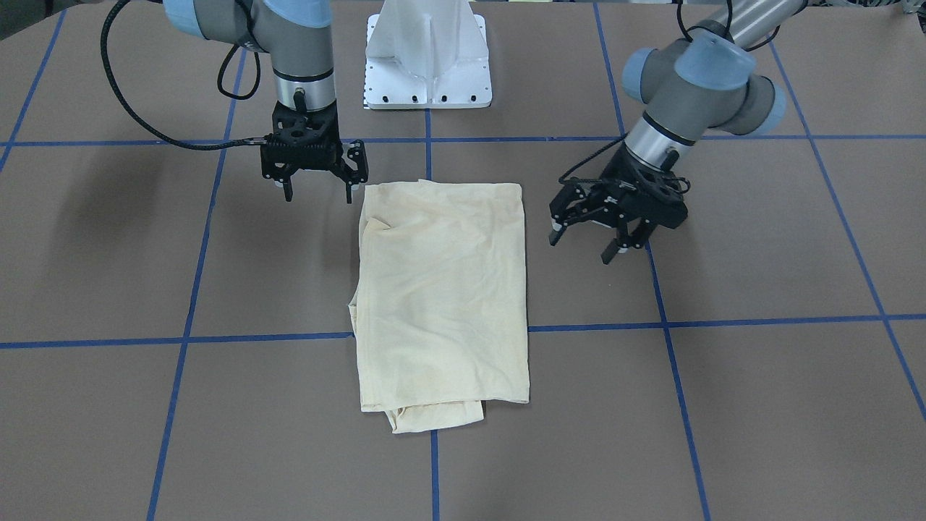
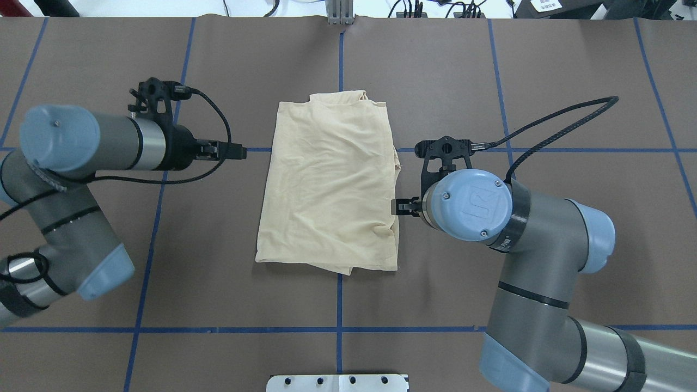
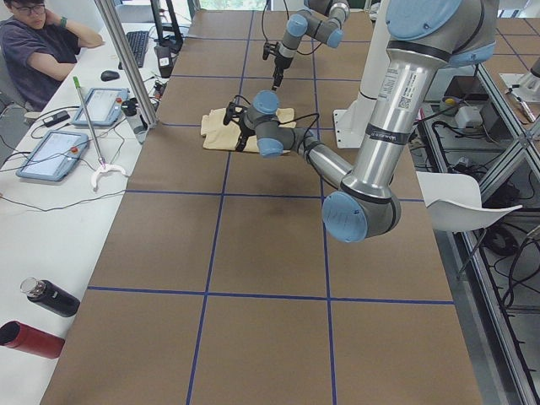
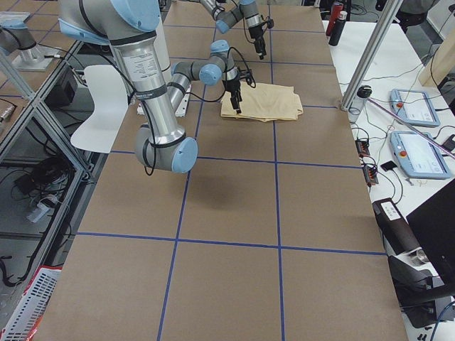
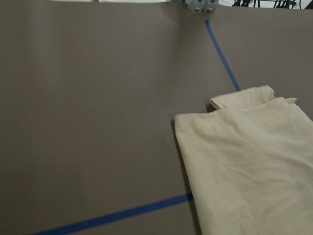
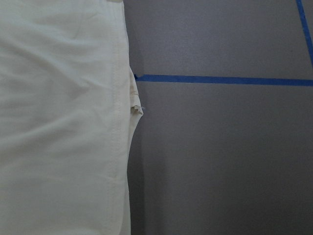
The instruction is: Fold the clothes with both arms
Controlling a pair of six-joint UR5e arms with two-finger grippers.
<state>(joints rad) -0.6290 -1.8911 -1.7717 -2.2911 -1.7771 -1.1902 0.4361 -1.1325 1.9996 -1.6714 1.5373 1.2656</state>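
Note:
The cream-yellow shirt [image 1: 441, 297] lies flat, folded into a tall rectangle in the middle of the table; its print and neck label are hidden. It also shows in the overhead view [image 2: 329, 179] and both wrist views [image 5: 249, 156] [image 6: 58, 122]. My left gripper [image 1: 581, 247] is open and empty, hovering just beside the shirt's edge on my left [image 2: 239, 151]. My right gripper [image 1: 318, 194] is open and empty, hovering beside the near corner on my right [image 2: 400, 207]. Neither touches the cloth.
The white pedestal base [image 1: 427, 65] stands behind the shirt on my side. The brown table [image 1: 759, 405] is marked by blue tape lines. An operator [image 3: 34, 51], tablets and bottles [image 3: 34, 337] are at a side bench beyond the far edge.

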